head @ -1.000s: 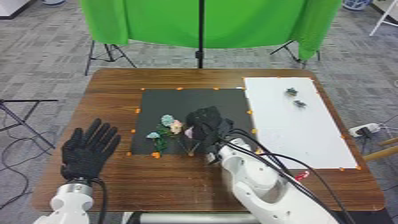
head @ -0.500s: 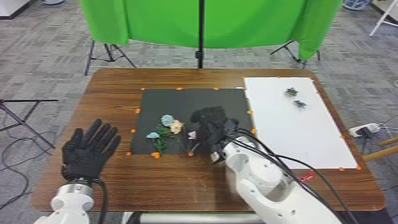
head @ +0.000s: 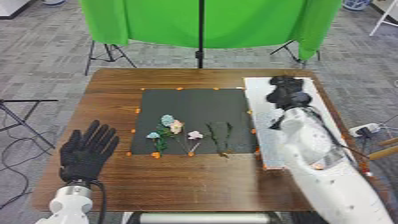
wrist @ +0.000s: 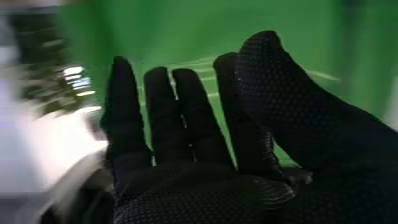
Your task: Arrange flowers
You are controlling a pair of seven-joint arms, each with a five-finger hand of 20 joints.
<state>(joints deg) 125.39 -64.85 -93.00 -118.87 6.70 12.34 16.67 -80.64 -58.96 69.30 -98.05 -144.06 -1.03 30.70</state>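
The robot's left hand (head: 86,152) was nearest, flat above or on the brown table (head: 191,185), its fingers straight and slightly spread. The black mat (head: 209,105) was just to the right of that hand, with the flowers lying on its nearer half. Closest to the left hand were green leaves (head: 160,145) and, at their head, a small light blue flower (head: 153,135). Farther to its right lay a pale pink flower (head: 195,135), and beyond that a pair of dark green stems (head: 213,136), splayed apart. A little farther off than the pink one were a peach flower (head: 177,126) and a blue flower (head: 167,120). All of these lay to the left of the right hand (head: 286,94) and nearer than it. That hand was over the far part of the white sheet (head: 265,92), fingers straight with narrow gaps, thumb raised, pinching nothing. Beyond both hands, past the table, hung the green cloth (head: 151,25).
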